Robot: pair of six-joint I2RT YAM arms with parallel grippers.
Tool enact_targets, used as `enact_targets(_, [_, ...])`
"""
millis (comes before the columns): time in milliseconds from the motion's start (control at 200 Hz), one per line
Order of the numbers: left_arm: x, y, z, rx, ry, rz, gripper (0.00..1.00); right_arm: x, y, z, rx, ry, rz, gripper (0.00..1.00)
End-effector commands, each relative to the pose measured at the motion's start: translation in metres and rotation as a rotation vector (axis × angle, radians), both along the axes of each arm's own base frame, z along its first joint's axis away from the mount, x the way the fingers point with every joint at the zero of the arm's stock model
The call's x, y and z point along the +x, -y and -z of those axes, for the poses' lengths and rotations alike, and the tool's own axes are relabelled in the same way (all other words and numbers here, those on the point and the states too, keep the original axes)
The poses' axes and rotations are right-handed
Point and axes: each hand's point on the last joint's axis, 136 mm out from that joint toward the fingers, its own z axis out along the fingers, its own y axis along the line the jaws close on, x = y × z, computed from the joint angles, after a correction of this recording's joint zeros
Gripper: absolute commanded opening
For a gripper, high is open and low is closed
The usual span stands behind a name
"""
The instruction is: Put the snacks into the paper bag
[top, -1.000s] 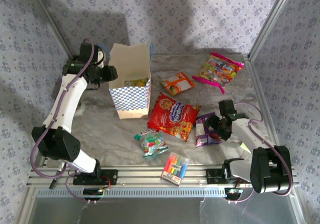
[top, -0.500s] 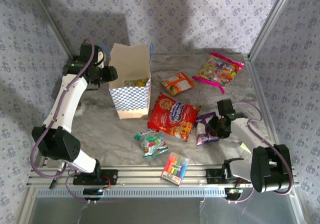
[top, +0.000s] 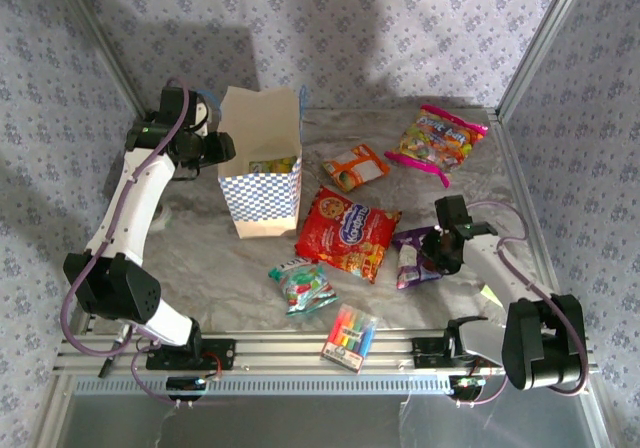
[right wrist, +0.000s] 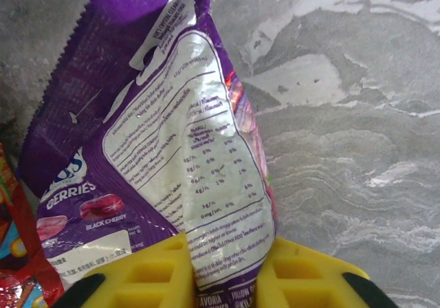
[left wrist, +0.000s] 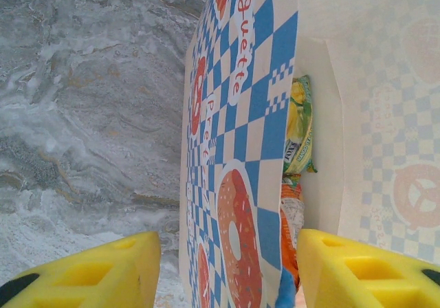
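Observation:
The paper bag (top: 262, 183) stands open at the left. My left gripper (top: 222, 148) is open astride its left wall (left wrist: 234, 150), one finger outside and one inside, with gaps on both sides. A green-yellow packet (left wrist: 299, 126) and an orange one (left wrist: 292, 218) lie inside the bag. My right gripper (top: 432, 251) is shut on the near end of the purple packet (top: 410, 258), which is pinched between the yellow fingers (right wrist: 158, 136). On the table lie the red cookie bag (top: 347, 232), an orange-white packet (top: 356, 167), the pink-edged candy bag (top: 437, 142) and a green-red packet (top: 303, 286).
A clear pack of coloured markers (top: 349, 336) lies near the front rail. A yellow pad corner (top: 490, 293) peeks out beside the right arm. The red cookie bag's edge (right wrist: 14, 253) lies close to the purple packet's left side. Patterned walls enclose the table.
My right gripper has closed from wide open onto the purple packet's end, crumpling it slightly. The left arm and the bag have not moved.

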Motion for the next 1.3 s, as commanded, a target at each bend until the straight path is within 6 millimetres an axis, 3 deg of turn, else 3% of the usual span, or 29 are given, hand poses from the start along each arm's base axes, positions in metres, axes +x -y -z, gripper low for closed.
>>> enact_targets(0, [-0.008, 0.000, -0.012, 0.001, 0.026, 0.005, 0.55, -0.003, 0.009, -0.007, -0.054, -0.011, 0.007, 0.19])
enact_targets(485, [-0.010, 0.001, -0.020, -0.002, 0.041, 0.013, 0.55, 0.005, 0.013, -0.020, -0.095, 0.011, -0.005, 0.02])
enact_targets(1294, [-0.014, -0.001, -0.022, 0.005, 0.055, 0.020, 0.55, 0.018, 0.013, -0.077, -0.189, 0.129, -0.040, 0.00])
